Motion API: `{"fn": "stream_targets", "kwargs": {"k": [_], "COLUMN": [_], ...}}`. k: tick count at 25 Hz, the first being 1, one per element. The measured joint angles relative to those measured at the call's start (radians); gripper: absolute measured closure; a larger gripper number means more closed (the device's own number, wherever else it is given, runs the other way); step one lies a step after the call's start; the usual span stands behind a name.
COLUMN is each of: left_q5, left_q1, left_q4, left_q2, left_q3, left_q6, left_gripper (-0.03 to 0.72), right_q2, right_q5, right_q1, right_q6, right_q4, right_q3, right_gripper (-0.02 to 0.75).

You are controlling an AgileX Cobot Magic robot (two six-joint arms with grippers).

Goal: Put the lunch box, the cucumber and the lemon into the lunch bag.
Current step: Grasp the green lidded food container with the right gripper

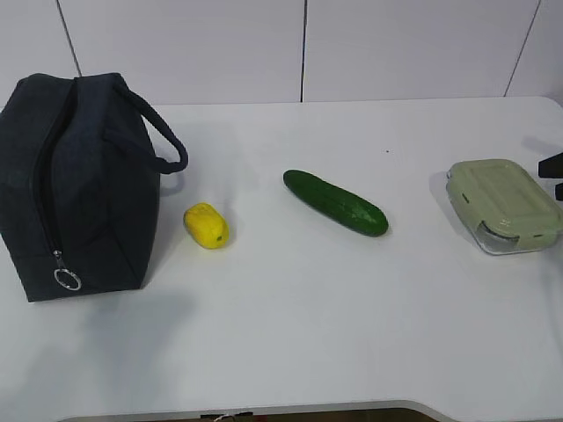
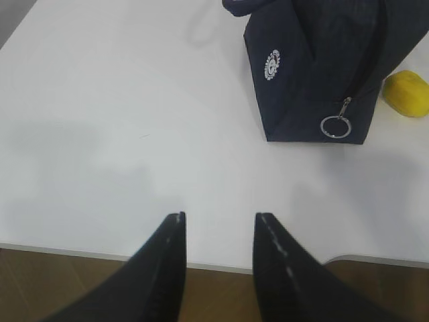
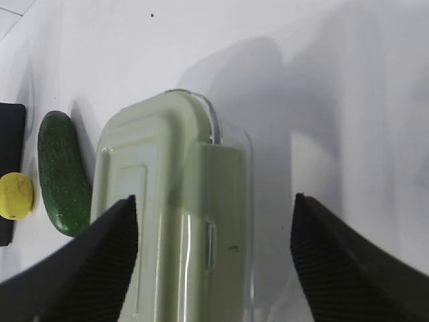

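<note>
The navy lunch bag (image 1: 79, 185) stands at the table's left, its ring pull (image 1: 68, 280) hanging low on the near end. The yellow lemon (image 1: 206, 226) lies just right of it. The dark green cucumber (image 1: 335, 202) lies at the middle. The lunch box (image 1: 503, 204) with its sage-green lid sits at the right. My right gripper (image 3: 213, 200) is open wide above the lunch box (image 3: 174, 215), holding nothing; only a dark part of it (image 1: 552, 167) shows at the exterior view's right edge. My left gripper (image 2: 220, 218) is open and empty over the table's front edge, near the bag (image 2: 315, 74).
The white table (image 1: 290, 308) has a wall close behind it. Its front edge (image 2: 80, 249) runs under my left gripper. The right wrist view also shows the cucumber (image 3: 62, 178) and the lemon (image 3: 15, 195) to the left of the box.
</note>
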Motion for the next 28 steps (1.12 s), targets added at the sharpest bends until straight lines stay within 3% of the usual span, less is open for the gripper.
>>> {"fn": "stream_targets", "kwargs": {"k": [28], "left_q5": [0.0], "left_q1": [0.0], "left_q4": [0.0], "left_q2": [0.0], "left_q3": [0.0], "left_q6": [0.0], "left_gripper": [0.446], "right_q2": [0.0], "right_q5": [-0.007], "right_q1": [0.036], "right_q6": [-0.016], "right_q4": [0.06], "right_q3": [0.057], "right_gripper": [0.174]}}
